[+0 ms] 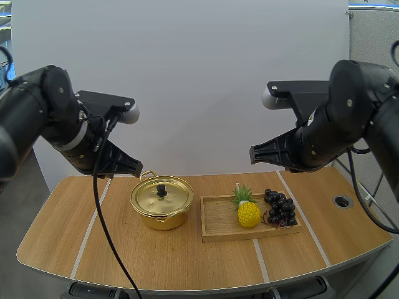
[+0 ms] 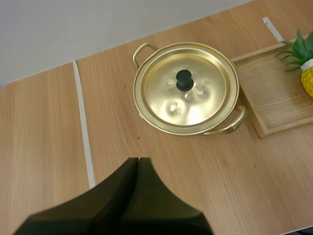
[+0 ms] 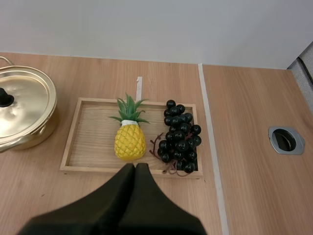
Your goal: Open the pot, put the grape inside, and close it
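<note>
Both my grippers hung above the table with nothing in them. The fingers of my left gripper (image 1: 134,168) lay pressed together into one dark wedge, and those of my right gripper (image 1: 254,154) did the same.

The pot (image 1: 161,219) stood on the bare table, its lid (image 1: 151,199) on and the black knob (image 1: 161,189) at the lid's centre. In the high view the knob lay at about 4 o'clock from my left fingertips and below them, well apart. My left arm was clearly the nearer one, so I judged that the lid was its job. That would mean opening the jaws first, then coming down on the knob.

The grapes (image 1: 280,207) lay at the right end of the wooden tray (image 1: 218,219), just beside a toy pineapple (image 1: 249,213). They lay at about 5 o'clock from my right fingertips. The bunch's long axis ran across the tray, roughly from 11 to 5 o'clock. My right arm was the nearer to it. A pinch across that axis looked the surest, kept clear of the pineapple.
</note>
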Robot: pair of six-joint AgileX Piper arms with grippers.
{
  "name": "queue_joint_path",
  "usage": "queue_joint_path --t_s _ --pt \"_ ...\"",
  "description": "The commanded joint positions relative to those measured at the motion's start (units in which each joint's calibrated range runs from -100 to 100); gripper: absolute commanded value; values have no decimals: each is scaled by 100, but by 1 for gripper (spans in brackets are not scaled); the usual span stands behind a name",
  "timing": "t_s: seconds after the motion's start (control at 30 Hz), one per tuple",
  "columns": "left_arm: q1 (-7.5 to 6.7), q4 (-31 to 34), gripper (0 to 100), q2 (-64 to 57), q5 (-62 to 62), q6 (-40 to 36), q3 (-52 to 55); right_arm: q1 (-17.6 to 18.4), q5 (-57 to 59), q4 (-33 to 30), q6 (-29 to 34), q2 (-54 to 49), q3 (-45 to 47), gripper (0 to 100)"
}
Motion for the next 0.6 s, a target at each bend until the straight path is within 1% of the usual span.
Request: queue_joint_path --t_s 0.0,0.03,0.1,0.13,0.17,0.23,0.27,0.3,0.33,0.4,0.57 --pt "0 -6 1 260 -138 17 -14 -18 0 -35 -45 108 -48 0" --pt "0 -6 2 323 -138 17 -14 -18 0 -35 -45 123 -48 7" --pt "0 -6 10 451 -125 17 -14 -18 0 -35 -45 151 -48 31" --pt "0 -6 17 499 -125 17 -14 -18 0 -35 -45 167 -48 45" --pt "0 -6 25 551 -125 17 -14 -18 0 -35 -45 167 -48 57" --pt "0 -6 42 630 -125 17 -14 -18 0 -25 -45 167 -48 83" --pt "0 -6 53 660 -125 41 -14 -18 0 -12 -45 167 -48 95" --pt "0 -6 65 692 -105 96 -14 -18 0 13 -45 167 -48 100" --pt "0 -6 75 703 -79 166 -14 -18 0 23 -45 167 -48 100" --pt "0 -6 99 763 25 286 -14 -18 0 46 -45 167 -48 100" --pt "0 -49 100 896 219 664 -14 -18 0 56 -45 167 -48 100"
